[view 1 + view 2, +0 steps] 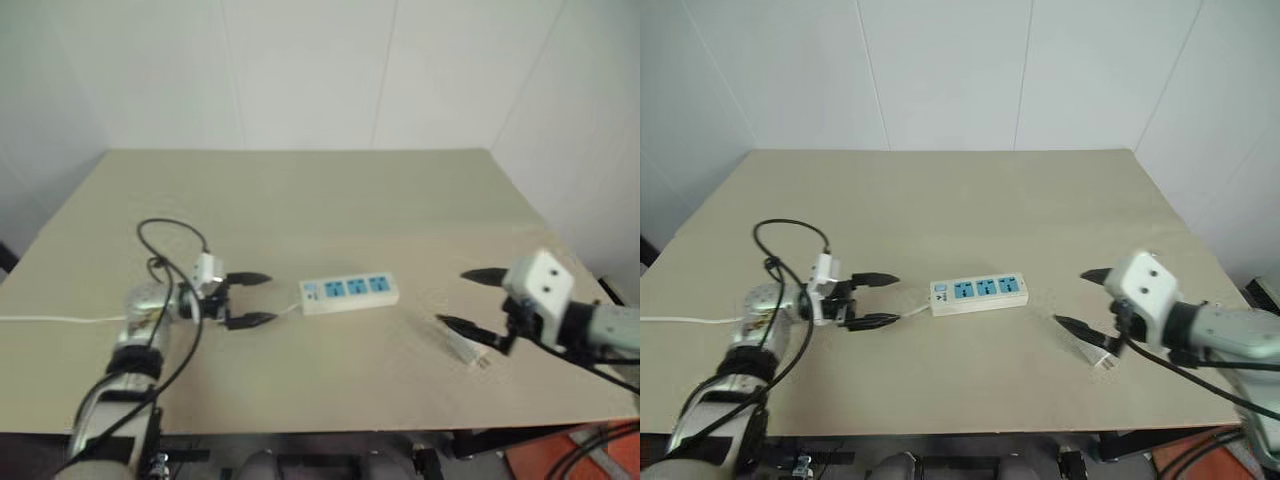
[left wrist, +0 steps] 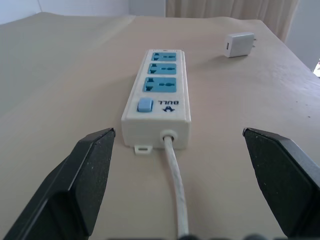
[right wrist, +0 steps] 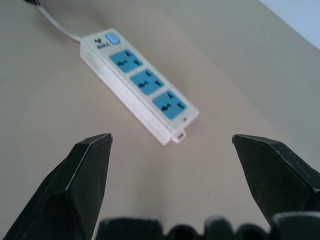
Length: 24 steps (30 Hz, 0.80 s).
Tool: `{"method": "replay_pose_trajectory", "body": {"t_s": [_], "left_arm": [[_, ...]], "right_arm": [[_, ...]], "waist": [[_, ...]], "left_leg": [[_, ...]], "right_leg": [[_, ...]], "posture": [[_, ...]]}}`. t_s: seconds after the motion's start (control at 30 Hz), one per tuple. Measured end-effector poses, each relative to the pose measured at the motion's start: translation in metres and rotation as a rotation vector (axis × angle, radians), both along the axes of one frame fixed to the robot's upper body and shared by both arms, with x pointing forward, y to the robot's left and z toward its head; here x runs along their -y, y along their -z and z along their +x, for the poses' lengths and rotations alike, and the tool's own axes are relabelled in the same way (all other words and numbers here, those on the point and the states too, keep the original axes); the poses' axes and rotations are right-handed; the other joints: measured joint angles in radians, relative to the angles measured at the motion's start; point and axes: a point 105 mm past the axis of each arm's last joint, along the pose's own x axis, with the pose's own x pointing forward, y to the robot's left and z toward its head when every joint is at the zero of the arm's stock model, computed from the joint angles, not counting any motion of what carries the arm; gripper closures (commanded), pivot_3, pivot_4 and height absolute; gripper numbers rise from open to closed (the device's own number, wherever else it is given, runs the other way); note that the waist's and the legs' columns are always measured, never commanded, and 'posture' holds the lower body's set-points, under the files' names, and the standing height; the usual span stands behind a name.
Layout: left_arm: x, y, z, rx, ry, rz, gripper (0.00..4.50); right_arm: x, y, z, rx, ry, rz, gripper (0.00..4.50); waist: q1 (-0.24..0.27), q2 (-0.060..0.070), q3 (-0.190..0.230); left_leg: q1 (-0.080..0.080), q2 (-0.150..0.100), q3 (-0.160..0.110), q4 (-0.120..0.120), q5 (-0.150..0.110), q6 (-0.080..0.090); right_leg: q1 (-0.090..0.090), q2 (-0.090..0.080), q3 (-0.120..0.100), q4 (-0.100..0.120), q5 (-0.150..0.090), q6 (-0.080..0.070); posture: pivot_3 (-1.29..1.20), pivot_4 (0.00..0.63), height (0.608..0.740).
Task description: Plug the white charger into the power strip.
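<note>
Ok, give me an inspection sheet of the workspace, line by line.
Surface: beige table, flat.
Job's things: power strip mid-table, three blue outlets unoccupied; white charger lying unplugged on the table, apart from the strip, near the right gripper.
Clutter: nothing seen.
Grippers: left gripper open, facing the strip's cord end; right gripper open, above the charger.
Cables: strip cord running toward the left gripper.
Surroundings: white walls.

You're looking at a beige table (image 1: 300,190) with a plain matte top, set into a corner of white walls (image 1: 300,70). The back wall is made of wide panels with thin vertical seams, and a side wall (image 1: 590,130) angles in on your right. At the lower right, past the table edge, you see a patch of orange floor (image 1: 545,462). Light is soft and even
</note>
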Motion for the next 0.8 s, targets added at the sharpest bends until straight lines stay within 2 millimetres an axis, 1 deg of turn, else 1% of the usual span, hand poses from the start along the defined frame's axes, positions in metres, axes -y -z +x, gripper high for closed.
{"method": "replay_pose_trajectory", "body": {"t_s": [0.07,0.23,0.43,0.53,0.63,0.7,0.73,0.8], "left_arm": [[0.01,0.004,0.005,-0.002,-0.001,-0.004,0.04],[0.032,0.008,0.013,-0.011,0.016,0.01,0.04],[0.047,0.016,0.02,-0.03,-0.011,0.059,0.04],[0.051,0.022,0.02,-0.045,-0.019,0.081,0.04],[0.052,0.022,0.022,-0.04,-0.021,0.105,0.59],[0.053,0.023,0.021,-0.045,-0.019,0.099,1.12],[0.054,0.023,0.02,-0.053,-0.012,0.093,1.23],[0.055,0.023,0.02,-0.054,-0.01,0.087,1.23]], "right_arm": [[-0.008,0.003,0.001,-0.005,-0.004,0.014,0.0],[-0.019,0.003,0.005,0.011,0.03,0.041,0.0],[-0.026,0.0,0.001,0.029,0.053,0.04,0.0],[-0.026,0.003,-0.002,0.018,0.065,0.034,0.0],[-0.027,0.005,-0.005,0.008,0.07,0.029,0.0],[-0.028,0.004,-0.006,0.009,0.068,0.026,0.0],[-0.028,0.004,-0.006,0.008,0.068,0.026,0.0],[-0.028,0.004,-0.007,0.008,0.072,0.028,0.0]], "waist": [[-0.001,0.0,0.0],[-0.001,0.0,0.0],[-0.004,0.0,0.0],[-0.003,0.0,0.0],[-0.003,0.0,0.0],[-0.003,0.0,0.0],[-0.002,0.0,0.0],[-0.001,0.0,0.0]], "left_leg": [[-0.002,-0.001,0.0,0.0,0.0,0.0],[-0.002,-0.001,-0.001,-0.001,0.0,0.001],[-0.001,-0.001,-0.001,0.0,0.0,0.001],[-0.001,-0.001,-0.001,0.0,0.0,0.001],[-0.001,-0.002,-0.001,0.0,0.0,0.001],[-0.001,-0.002,-0.001,0.0,0.0,0.001],[-0.001,-0.002,-0.001,0.0,0.0,0.001],[-0.001,-0.002,-0.001,0.0,0.0,0.001]], "right_leg": [[-0.001,-0.001,0.0,0.0,0.0,0.0],[-0.002,-0.001,-0.001,0.0,0.0,0.001],[-0.001,-0.001,-0.001,0.001,0.0,0.001],[-0.001,-0.001,-0.001,0.002,0.0,0.001],[-0.001,-0.001,0.0,0.002,0.0,0.001],[-0.001,-0.001,-0.001,0.002,0.0,0.001],[-0.001,-0.001,-0.001,0.002,0.0,0.001],[-0.001,-0.001,-0.001,0.001,0.0,0.001]], "posture": [[0.0,0.15,0.74],[0.0,0.15,0.74],[0.0,0.15,0.74],[0.0,0.15,0.74],[0.0,0.15,0.74],[0.0,0.15,0.74],[0.0,0.15,0.74],[0.0,0.15,0.74]]}}
